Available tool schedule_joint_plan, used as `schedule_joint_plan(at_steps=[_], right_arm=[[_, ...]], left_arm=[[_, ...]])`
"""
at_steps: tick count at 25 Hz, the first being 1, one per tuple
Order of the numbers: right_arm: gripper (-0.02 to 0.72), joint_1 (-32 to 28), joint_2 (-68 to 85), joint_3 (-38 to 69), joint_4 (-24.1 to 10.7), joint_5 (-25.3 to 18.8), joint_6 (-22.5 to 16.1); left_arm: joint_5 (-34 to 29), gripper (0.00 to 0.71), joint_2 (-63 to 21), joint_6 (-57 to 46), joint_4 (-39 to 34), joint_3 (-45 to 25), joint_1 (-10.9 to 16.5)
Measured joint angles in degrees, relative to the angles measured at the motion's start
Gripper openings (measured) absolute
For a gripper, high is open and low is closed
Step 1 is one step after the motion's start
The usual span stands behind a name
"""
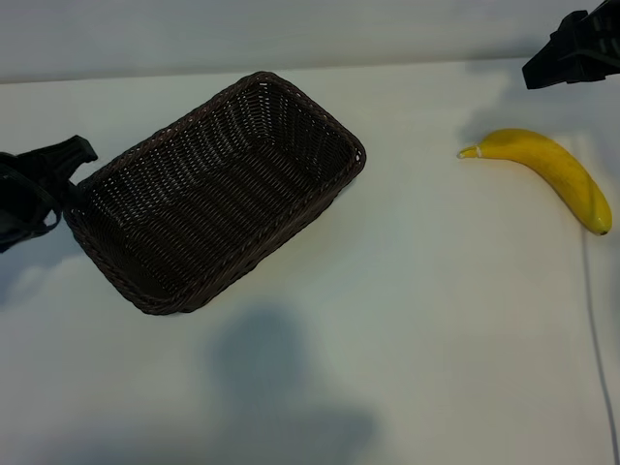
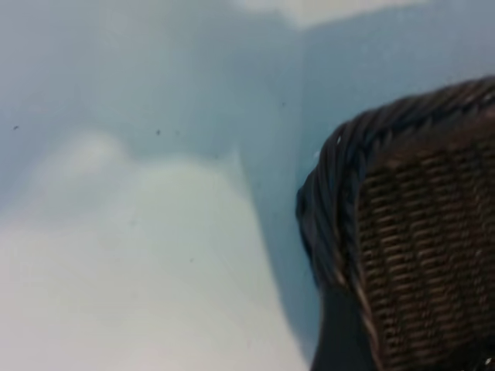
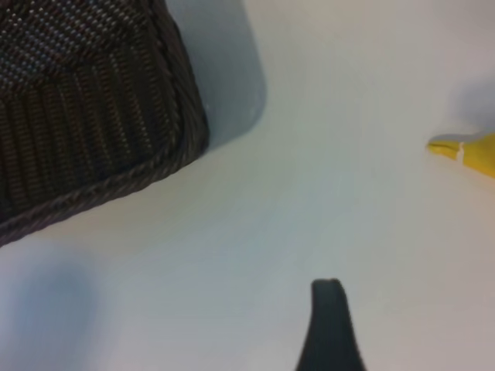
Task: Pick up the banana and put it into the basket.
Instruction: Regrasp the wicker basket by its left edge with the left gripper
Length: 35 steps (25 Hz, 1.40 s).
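Task status: you had not yet picked up the banana [image 1: 552, 172]; the whole pick-and-place remained to be done.
Banana: it lay on the bench [image 1: 407, 339] at the right side of the exterior view, stem tip pointing toward the basket [image 1: 208, 199], well apart from it, with nothing gripping it.
Basket: it sat angled on the bench at centre-left and held nothing.
Right gripper [image 1: 573, 50]: it hung above the bench at the upper right corner, just beyond the banana and not touching it. Its jaws stood apart and held nothing.
Left gripper [image 1: 48, 179]: it sat at the left edge, close beside the basket's near corner. Its jaws stood apart and empty.
Remaining: you had to grasp the banana, carry it over the rim and release it.
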State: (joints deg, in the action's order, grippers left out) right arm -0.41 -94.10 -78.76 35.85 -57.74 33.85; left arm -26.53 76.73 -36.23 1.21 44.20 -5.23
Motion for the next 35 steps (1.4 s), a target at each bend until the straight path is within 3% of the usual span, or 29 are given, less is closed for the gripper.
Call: schedule_joint_plan(at_steps=[15, 28, 32, 35], right_arm=[[0.522, 0.0, 0.0, 0.0, -1.22, 0.0, 0.22], [0.522, 0.0, 0.0, 0.0, -1.37, 0.0, 0.22], [0.522, 0.0, 0.0, 0.0, -1.52, 0.0, 0.22], [0.522, 0.0, 0.0, 0.0, -1.63, 0.0, 0.22]], left_arm=[[7.06, 0.502, 10.84, 1.54, 6.84, -2.1, 0.0], [10.54, 0.499, 18.17, 10.62, 18.02, -2.1, 0.0], [10.75, 0.465, 18.78, 10.88, 18.25, -2.1, 0.0], [10.93, 0.369, 18.9, 11.6, 18.32, -2.1, 0.0]])
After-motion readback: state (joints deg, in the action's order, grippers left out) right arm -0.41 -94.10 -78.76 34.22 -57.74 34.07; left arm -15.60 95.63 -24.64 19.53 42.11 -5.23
